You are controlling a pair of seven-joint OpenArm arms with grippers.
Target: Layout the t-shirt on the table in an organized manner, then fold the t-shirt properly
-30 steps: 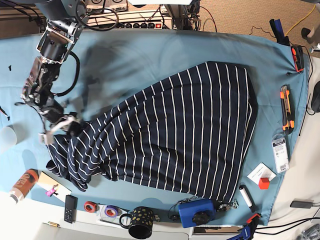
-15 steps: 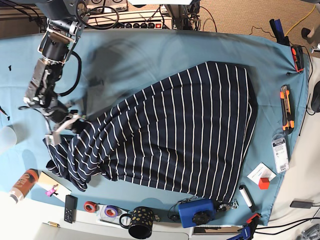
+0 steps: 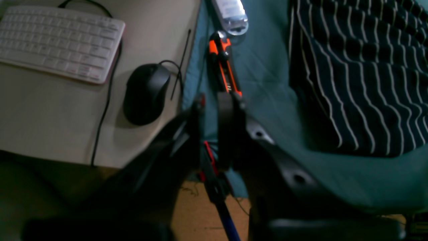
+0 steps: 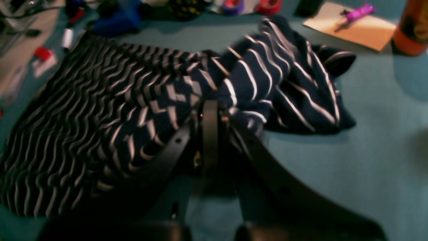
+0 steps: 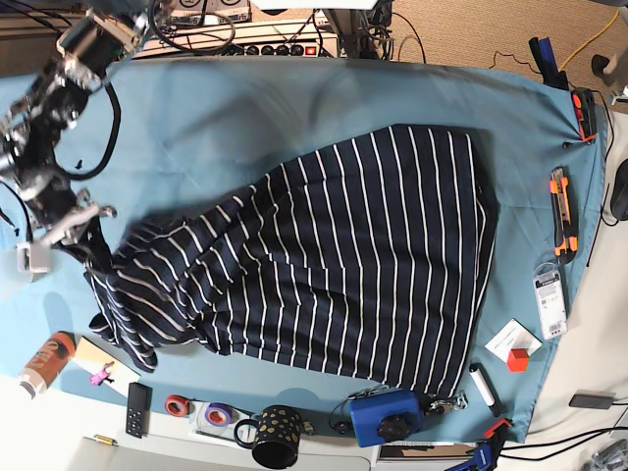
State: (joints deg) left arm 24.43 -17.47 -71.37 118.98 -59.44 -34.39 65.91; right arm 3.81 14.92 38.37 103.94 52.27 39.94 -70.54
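— At the tabletop's near-left corner in the base view, what has your right gripper [image 5: 77, 228] got?

— My jaws are pressed together on a bunched fold of the dark navy cloth t-shirt with thin white stripes [image 5: 343, 265]. In my right wrist view the gripper [image 4: 210, 110] bites right into the crumpled end of the cloth.

— And the arm?

— My right arm comes in from the far-left corner and slants toward the shirt's bunched end, wrist bent down to the cloth.

— Where does the shirt lie?

— It lies across the middle of the wide tabletop on plain teal-blue cloth [image 5: 245, 118]. Its end toward the orange utility knife [image 5: 560, 213] lies flat, the other end rumpled by my gripper.

— Your left gripper [image 3: 214, 103]?

— It hangs over the tabletop's edge just beside that orange knife, jaws a narrow gap apart, pinching nothing, apart from the shirt.
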